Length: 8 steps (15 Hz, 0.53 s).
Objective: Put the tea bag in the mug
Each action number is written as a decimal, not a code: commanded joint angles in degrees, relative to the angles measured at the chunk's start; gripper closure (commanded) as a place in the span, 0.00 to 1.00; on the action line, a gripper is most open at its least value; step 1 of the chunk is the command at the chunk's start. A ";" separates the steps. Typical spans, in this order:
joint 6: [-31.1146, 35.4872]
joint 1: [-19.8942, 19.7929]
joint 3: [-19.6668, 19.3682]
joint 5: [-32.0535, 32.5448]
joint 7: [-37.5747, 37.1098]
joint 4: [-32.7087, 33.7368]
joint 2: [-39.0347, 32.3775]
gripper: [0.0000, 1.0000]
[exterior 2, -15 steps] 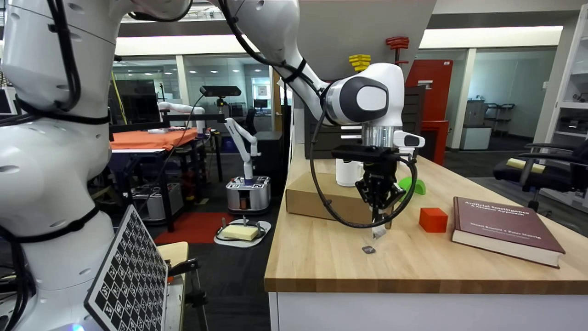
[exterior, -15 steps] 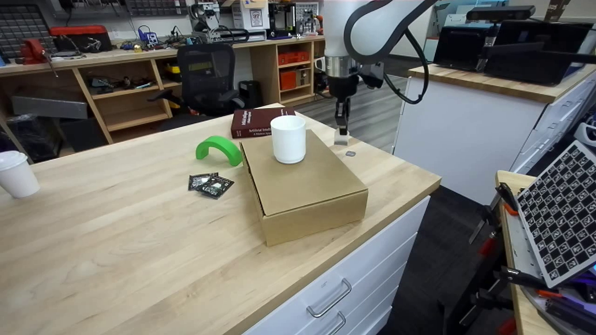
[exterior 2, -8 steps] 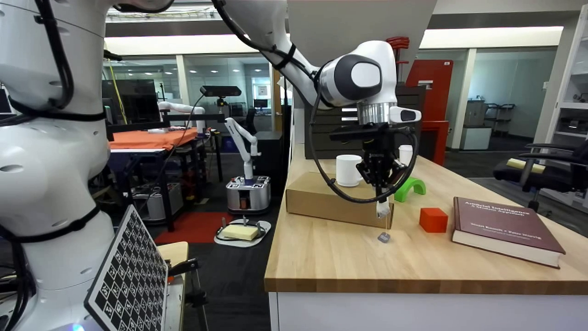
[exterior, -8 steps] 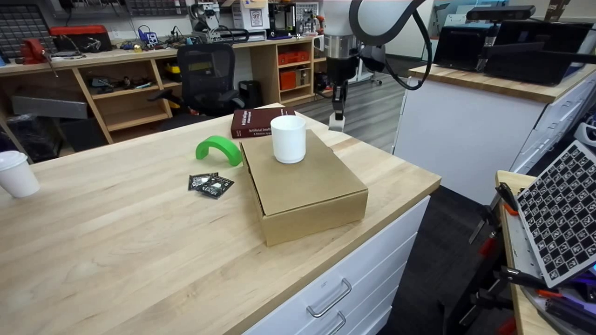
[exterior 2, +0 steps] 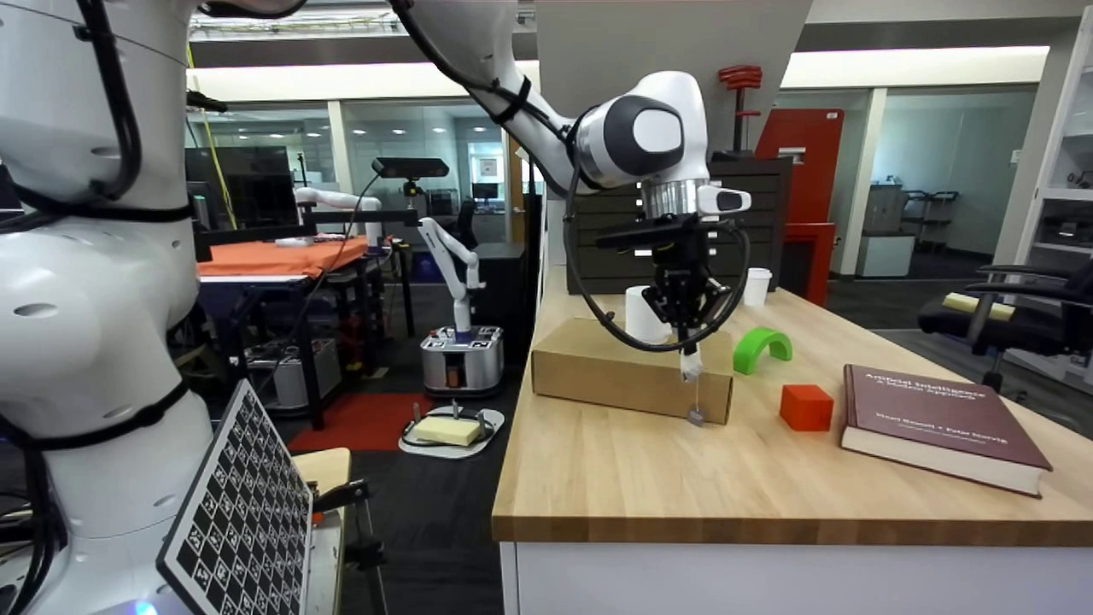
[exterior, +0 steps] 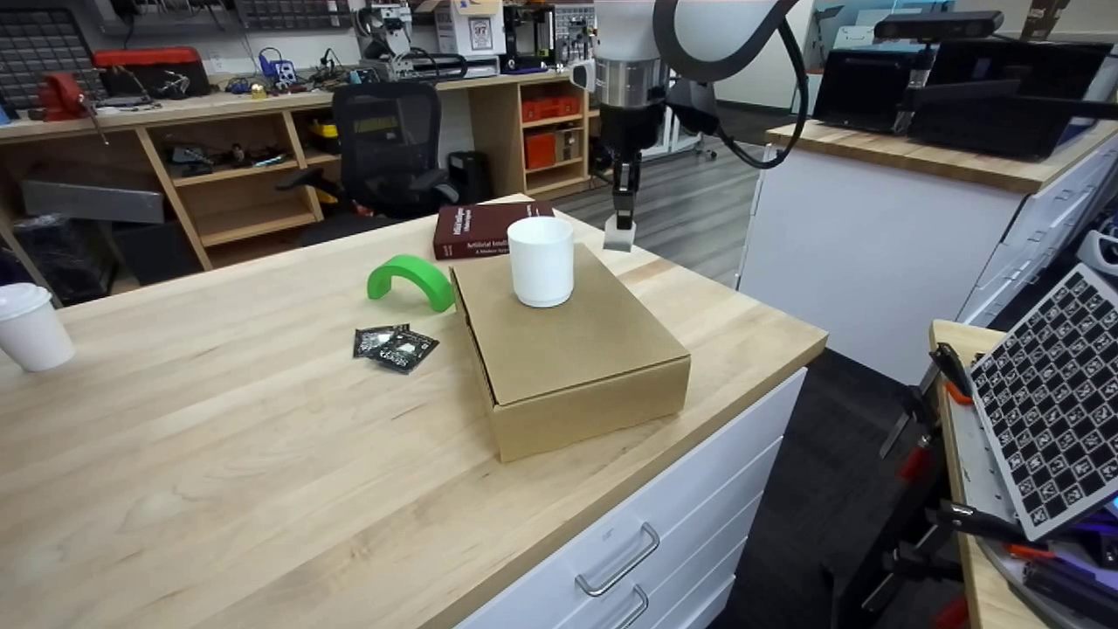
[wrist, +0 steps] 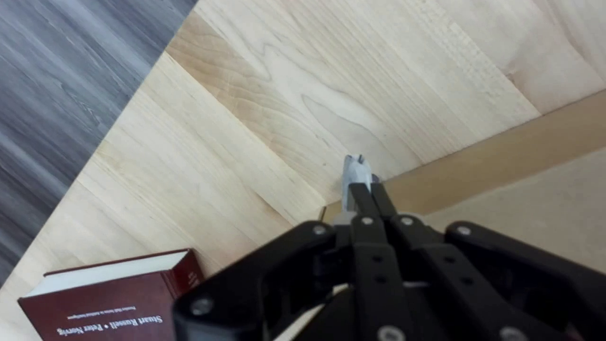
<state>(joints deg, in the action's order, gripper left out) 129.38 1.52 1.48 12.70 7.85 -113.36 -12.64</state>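
The white mug [exterior: 541, 262] stands upright on the cardboard box in both exterior views [exterior 2: 642, 318]; in one of them the gripper partly covers it. The mug is out of the wrist view. My gripper [exterior: 624, 217] is shut on the tea bag [exterior: 619, 238], a small pale pouch that hangs below the fingertips. In an exterior view the gripper [exterior 2: 686, 343] holds the tea bag [exterior 2: 692, 367] above the table, by the box's side, with its grey tag [exterior 2: 696, 418] dangling on a string. In the wrist view the tea bag [wrist: 355, 169] sticks out past the closed fingertips [wrist: 365, 186].
The cardboard box [exterior: 594, 349] lies under the mug. A maroon book [exterior 2: 939, 423], a red block [exterior 2: 805, 408] and a green arch [exterior: 410, 275] are on the table. Black packets [exterior: 402, 348] and a white paper cup [exterior: 35, 330] are farther along. The table edge [exterior 2: 768, 531] is near.
My gripper has risen with the tea bag and moved toward the box and mug. The tag has lifted from near the tabletop and now hangs by the box's side.
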 commanded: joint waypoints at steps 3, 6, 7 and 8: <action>-1.23 3.23 1.90 1.33 -2.34 -2.28 4.06 0.98; -1.23 4.02 2.62 1.24 -3.41 -1.30 5.10 0.98; -1.20 4.03 2.71 1.19 -3.49 -0.88 5.20 0.98; -1.13 4.04 2.68 1.06 -3.32 -0.36 5.15 0.98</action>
<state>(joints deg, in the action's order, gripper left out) 129.37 5.30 4.32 12.87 5.92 -113.70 -9.46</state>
